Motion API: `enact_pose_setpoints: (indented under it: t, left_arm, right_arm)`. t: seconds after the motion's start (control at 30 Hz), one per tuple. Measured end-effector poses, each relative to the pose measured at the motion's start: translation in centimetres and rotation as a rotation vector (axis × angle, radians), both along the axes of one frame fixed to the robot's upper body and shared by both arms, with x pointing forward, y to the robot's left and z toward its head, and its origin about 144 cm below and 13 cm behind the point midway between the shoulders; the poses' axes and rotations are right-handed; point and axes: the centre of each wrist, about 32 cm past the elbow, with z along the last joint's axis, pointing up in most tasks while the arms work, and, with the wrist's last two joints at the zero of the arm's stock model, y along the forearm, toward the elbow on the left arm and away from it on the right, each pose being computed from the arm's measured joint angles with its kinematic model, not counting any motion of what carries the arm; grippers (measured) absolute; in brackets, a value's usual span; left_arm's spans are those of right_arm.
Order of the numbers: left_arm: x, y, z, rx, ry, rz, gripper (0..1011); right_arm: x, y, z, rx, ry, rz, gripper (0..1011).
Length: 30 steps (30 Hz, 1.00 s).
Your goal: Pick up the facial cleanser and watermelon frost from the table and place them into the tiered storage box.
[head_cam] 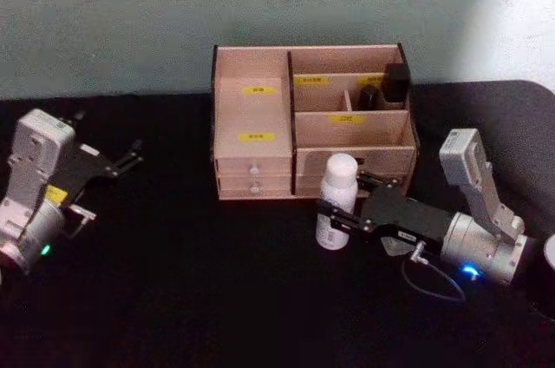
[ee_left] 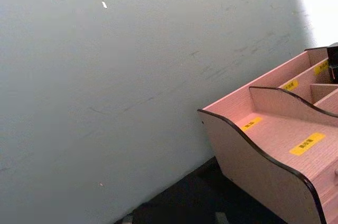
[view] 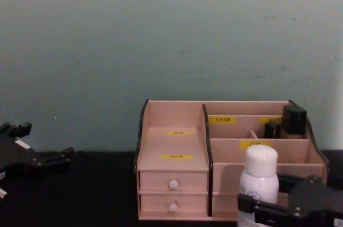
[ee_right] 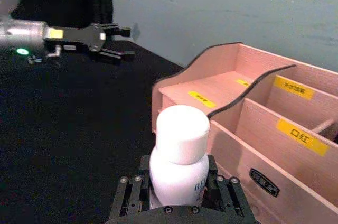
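Observation:
The facial cleanser (head_cam: 336, 199), a white bottle with a rounded cap, stands upright on the black table just in front of the tiered storage box (head_cam: 251, 108). My right gripper (head_cam: 335, 217) reaches in from the right, shut on the bottle's middle. In the right wrist view the facial cleanser (ee_right: 179, 150) sits between the fingers (ee_right: 129, 192), with the tiered storage box (ee_right: 253, 129) close behind it. From the chest, the facial cleanser (view: 260, 176) stands before the box's right half (view: 257, 154). My left gripper (head_cam: 130, 155) is parked open at the far left. The watermelon frost is out of view.
Small black bottles (head_cam: 396, 82) stand in the box's back right compartment. A pale rounded shape (head_cam: 548, 255) is cut off at the table's right edge; I cannot tell what it is. A blue cable (head_cam: 429, 285) loops under my right wrist. A grey-green wall rises behind the table.

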Motion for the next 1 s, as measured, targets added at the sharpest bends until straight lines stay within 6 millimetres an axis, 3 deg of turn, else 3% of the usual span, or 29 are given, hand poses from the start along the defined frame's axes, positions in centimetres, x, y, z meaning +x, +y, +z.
enact_pose_setpoints:
  t: [0.33,0.57,1.0]
  left_arm:
    - [0.0,0.0,0.0,0.000,0.000,0.000,1001]
    - [0.0,0.0,0.0,0.000,0.000,0.000,1001]
    - [0.0,0.0,0.0,0.000,0.000,0.000,1001]
  right_arm:
    - [-0.2,-0.5,0.9,0.038,0.021,0.068,590]
    - [0.1,-0.7,2.7,0.086,0.001,0.094,590]
    - [3.2,0.1,6.8,0.163,-0.127,0.051,590]
